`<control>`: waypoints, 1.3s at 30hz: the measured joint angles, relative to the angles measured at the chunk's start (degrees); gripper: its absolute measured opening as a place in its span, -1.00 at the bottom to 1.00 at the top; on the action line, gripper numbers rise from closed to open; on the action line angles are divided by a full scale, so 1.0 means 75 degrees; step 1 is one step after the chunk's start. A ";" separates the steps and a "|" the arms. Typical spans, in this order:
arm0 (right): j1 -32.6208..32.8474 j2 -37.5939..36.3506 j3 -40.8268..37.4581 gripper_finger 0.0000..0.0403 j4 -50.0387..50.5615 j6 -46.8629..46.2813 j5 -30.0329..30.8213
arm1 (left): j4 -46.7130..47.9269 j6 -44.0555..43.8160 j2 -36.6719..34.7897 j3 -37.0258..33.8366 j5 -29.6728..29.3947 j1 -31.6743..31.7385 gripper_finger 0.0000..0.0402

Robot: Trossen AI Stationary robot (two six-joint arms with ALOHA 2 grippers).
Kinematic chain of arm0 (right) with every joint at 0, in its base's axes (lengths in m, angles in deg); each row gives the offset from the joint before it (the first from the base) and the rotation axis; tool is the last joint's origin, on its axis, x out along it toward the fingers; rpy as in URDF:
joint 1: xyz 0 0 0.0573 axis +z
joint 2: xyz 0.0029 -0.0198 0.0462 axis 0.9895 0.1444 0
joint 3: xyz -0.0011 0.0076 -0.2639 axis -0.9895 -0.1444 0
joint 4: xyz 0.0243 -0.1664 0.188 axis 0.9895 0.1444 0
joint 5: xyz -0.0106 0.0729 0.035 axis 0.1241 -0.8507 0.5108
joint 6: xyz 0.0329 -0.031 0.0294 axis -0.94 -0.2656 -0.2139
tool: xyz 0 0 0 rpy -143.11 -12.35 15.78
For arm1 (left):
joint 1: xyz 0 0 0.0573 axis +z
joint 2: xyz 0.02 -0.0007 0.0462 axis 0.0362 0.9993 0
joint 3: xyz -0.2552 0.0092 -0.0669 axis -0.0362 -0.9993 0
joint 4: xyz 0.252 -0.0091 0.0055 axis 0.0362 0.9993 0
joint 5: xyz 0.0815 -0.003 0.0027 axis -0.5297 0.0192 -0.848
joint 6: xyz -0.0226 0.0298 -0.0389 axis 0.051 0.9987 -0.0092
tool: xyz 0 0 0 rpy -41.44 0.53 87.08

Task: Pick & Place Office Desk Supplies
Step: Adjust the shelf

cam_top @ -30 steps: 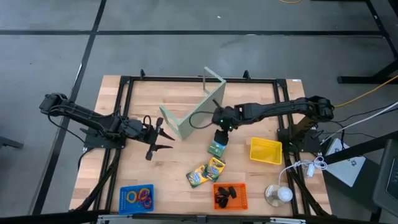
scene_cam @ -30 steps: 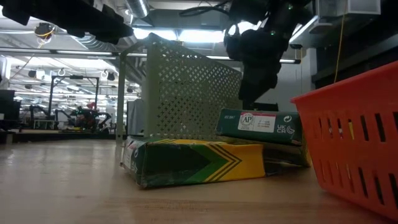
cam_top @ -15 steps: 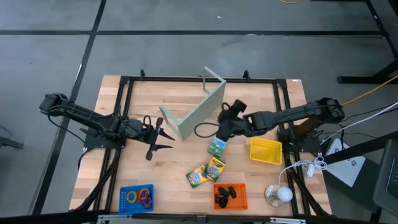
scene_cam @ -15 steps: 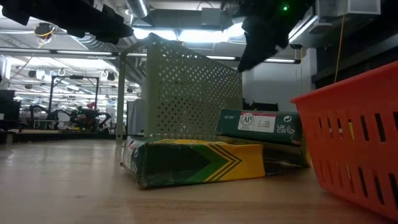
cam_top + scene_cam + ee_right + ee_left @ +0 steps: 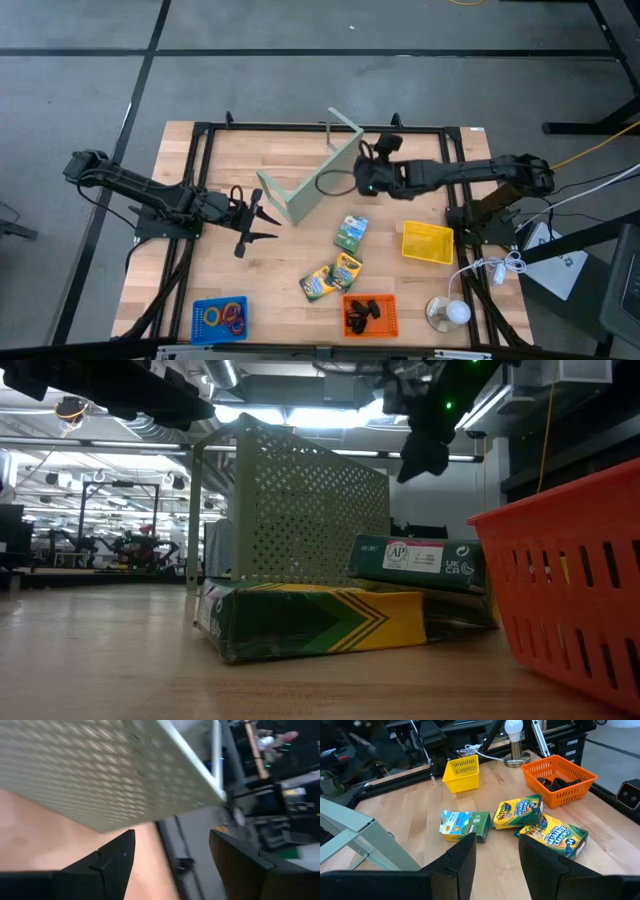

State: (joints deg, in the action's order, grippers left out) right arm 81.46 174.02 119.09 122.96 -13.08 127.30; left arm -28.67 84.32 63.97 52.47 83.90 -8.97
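Three green-and-yellow crayon boxes lie on the table: one (image 5: pixel 351 232) alone, and two (image 5: pixel 346 270) (image 5: pixel 318 284) nearer the front, one partly on top of the other. Purple, orange and yellow rings (image 5: pixel 226 316) sit in a blue basket, and black clips (image 5: pixel 364 312) sit in an orange basket. My right gripper (image 5: pixel 362 182) hangs open and empty above the table, beside the pale green mesh riser (image 5: pixel 310 175) and beyond the lone box. Its wrist view shows the riser's mesh panel (image 5: pixel 100 775) close ahead. My left gripper (image 5: pixel 268 224) waits open at the left, pointing toward the boxes (image 5: pixel 465 824).
A yellow basket (image 5: pixel 426 242) stands right of the lone box. The orange basket (image 5: pixel 370 316) and a small lamp (image 5: pixel 449 312) are at the front right, and the blue basket (image 5: pixel 200 305) is at the front left. Bare wood lies between the left gripper and the boxes.
My right gripper has risen from just over the lone crayon box and swung toward the table's far edge and the riser. It rolled and tipped up from pointing down to a shallow slant, and stayed open. The box lies where it was.
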 joint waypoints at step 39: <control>-0.3020 -0.0383 0.0624 0.27 0.0310 0.0550 -0.4922 | 0.0297 -0.0079 -0.0003 0.0000 0.0058 0.0000 -0.28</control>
State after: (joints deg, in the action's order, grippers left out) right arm 58.81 171.15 123.77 125.28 -8.96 90.39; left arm -26.45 83.73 63.94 52.47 84.33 -8.97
